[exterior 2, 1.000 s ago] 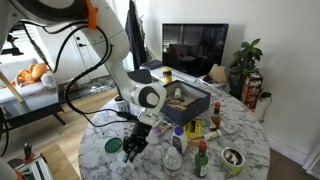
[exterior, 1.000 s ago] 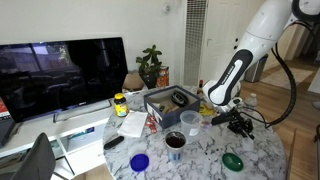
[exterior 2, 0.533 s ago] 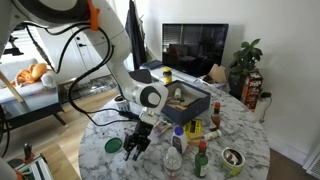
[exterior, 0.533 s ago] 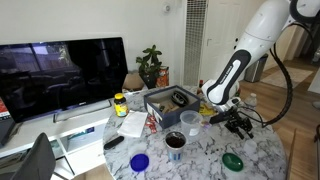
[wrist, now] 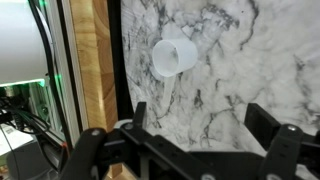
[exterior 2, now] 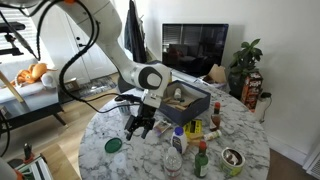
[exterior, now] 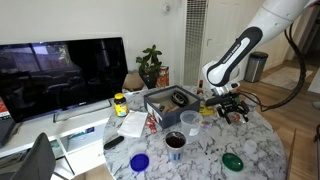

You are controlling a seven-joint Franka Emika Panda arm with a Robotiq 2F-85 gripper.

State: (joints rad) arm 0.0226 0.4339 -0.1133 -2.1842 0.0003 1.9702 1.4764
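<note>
Hovering over the grey-veined white marble table (wrist: 250, 50), the end effector (wrist: 187, 135) gapes wide and empty near a small white cup (wrist: 175, 57).

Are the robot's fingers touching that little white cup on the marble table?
Apart. The wrist view shows the cup lying alone, with bare table between it and the open fingers.

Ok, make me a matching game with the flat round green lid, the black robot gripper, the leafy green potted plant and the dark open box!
Things:
1 flat round green lid
2 black robot gripper
3 leafy green potted plant
4 dark open box

Places:
A behind the marble table
B middle of the table
C open, above the table
D flat near the table's edge

Pairs: 1-D, 2-C, 3-A, 4-B
</note>
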